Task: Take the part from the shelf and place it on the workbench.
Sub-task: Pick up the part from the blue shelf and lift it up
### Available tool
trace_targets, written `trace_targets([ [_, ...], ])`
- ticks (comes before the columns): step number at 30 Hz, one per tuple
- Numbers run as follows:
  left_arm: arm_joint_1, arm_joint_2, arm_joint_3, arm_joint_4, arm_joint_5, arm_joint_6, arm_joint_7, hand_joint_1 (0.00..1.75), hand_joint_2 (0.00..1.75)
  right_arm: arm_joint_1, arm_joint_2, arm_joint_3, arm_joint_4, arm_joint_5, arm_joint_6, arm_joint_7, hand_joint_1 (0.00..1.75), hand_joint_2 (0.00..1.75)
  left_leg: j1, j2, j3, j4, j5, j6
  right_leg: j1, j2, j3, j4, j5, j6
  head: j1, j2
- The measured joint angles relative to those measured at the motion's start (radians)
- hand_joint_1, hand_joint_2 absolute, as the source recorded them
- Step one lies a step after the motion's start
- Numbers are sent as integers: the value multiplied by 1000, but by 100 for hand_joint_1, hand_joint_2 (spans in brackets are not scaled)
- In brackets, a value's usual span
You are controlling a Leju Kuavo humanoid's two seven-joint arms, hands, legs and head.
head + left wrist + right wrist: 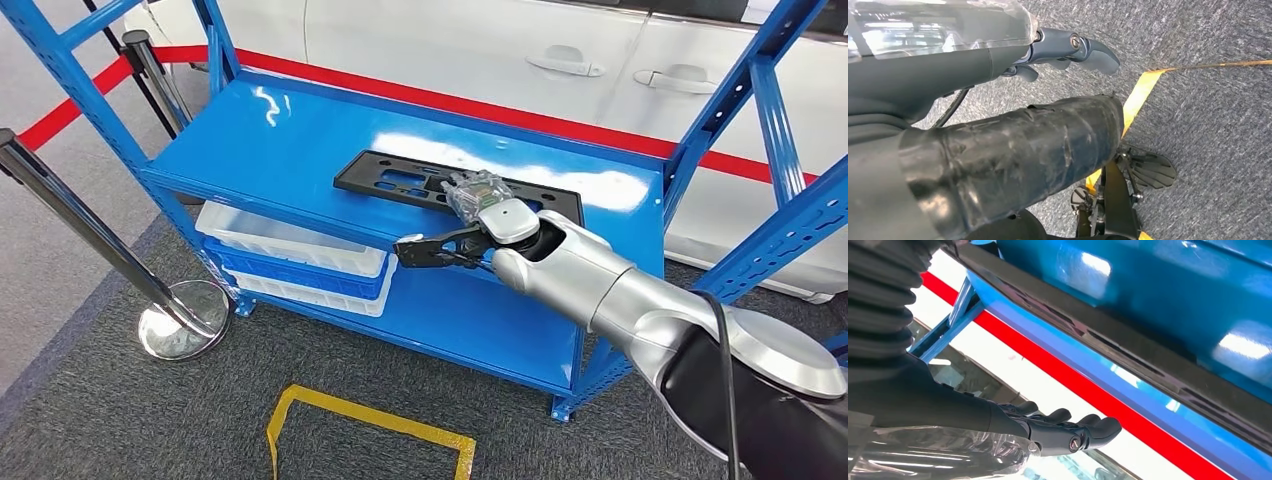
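The part, a flat black plastic panel with cut-outs (pixel 400 180), lies on the top board of the blue shelf (pixel 290 140). My right hand (pixel 470 225) hovers at the panel's near edge, its dark fingers (pixel 430 250) stretched out past the shelf's front lip and holding nothing. The right wrist view shows the panel's edge (pixel 1128 357) on the blue board, with the fingers (pixel 1068 432) extended and apart from it. My left hand (pixel 1048 55) hangs over the grey carpet with its fingers loosely out and nothing in them.
White and blue trays (pixel 300 255) are stacked on the lower shelf board. Blue uprights (pixel 770 110) frame the shelf's right side. A chrome stanchion (pixel 185 320) stands at the left, yellow floor tape (pixel 370 415) lies in front, and a white car (pixel 500 50) stands behind.
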State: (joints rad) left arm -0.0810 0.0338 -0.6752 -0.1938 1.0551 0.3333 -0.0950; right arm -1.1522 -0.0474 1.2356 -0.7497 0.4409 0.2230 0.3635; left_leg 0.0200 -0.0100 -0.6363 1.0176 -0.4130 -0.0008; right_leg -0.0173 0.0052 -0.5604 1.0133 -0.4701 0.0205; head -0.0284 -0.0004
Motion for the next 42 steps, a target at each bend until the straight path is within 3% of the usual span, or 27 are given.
trace_targets([
  [42, 0, 0, -8, 0, -12, 0, 10, 0, 0, 19, 0, 0, 30, 22, -8, 1, 0, 175, -4, 1, -1, 4, -3, 4, -4, 0, 1, 0, -1, 1, 0, 0],
])
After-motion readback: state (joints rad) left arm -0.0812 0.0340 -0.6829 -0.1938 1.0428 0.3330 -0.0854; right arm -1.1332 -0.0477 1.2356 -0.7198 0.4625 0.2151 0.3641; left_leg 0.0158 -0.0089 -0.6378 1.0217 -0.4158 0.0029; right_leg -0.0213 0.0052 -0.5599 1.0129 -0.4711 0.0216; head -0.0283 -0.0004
